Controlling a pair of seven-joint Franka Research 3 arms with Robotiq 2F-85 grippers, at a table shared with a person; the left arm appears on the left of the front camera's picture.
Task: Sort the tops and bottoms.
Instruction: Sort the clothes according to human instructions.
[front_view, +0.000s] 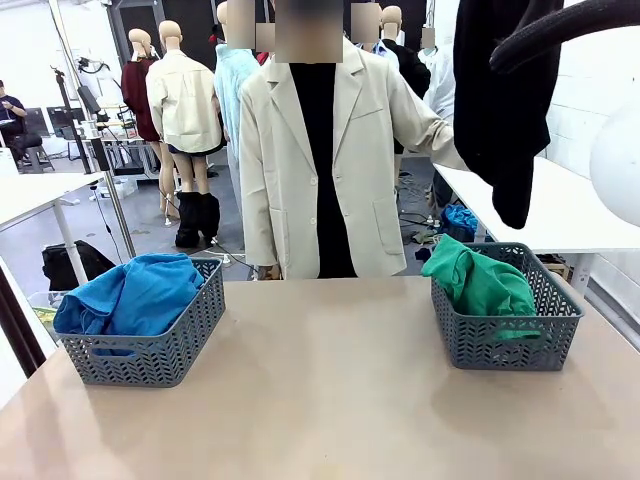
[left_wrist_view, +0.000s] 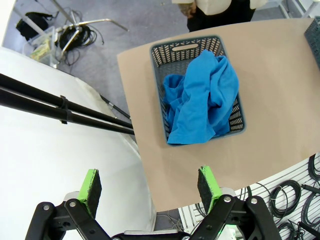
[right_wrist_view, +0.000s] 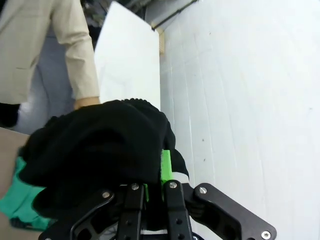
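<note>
Black garment (right_wrist_view: 95, 150) is clamped in the right gripper (right_wrist_view: 155, 192): jaws pinched together on a fold of it, one green pad (right_wrist_view: 165, 167) showing against the cloth. The rest bunches up ahead of and over the jaws. From the front the same black garment (front_view: 500, 110) hangs in the air, above the right basket (front_view: 505, 345) and slightly behind it.

Green garment (front_view: 480, 285) lies in that right basket, heaped over its far-left rim. In the right wrist view a bit of green (right_wrist_view: 20, 200) sits below the black bundle, to one side of the jaws.

Blue garments (front_view: 130, 295) are piled in the left basket (front_view: 150, 355), spilling over its left rim.

Left gripper (left_wrist_view: 150, 187): jaws wide apart, nothing between them, held high off the table (left_wrist_view: 280, 100). Blue pile (left_wrist_view: 202, 97) and its basket (left_wrist_view: 185, 47) lie well ahead of the jaws, on the table's corner.

Person in a beige jacket (front_view: 320, 160) stands at the far edge, between the baskets.
</note>
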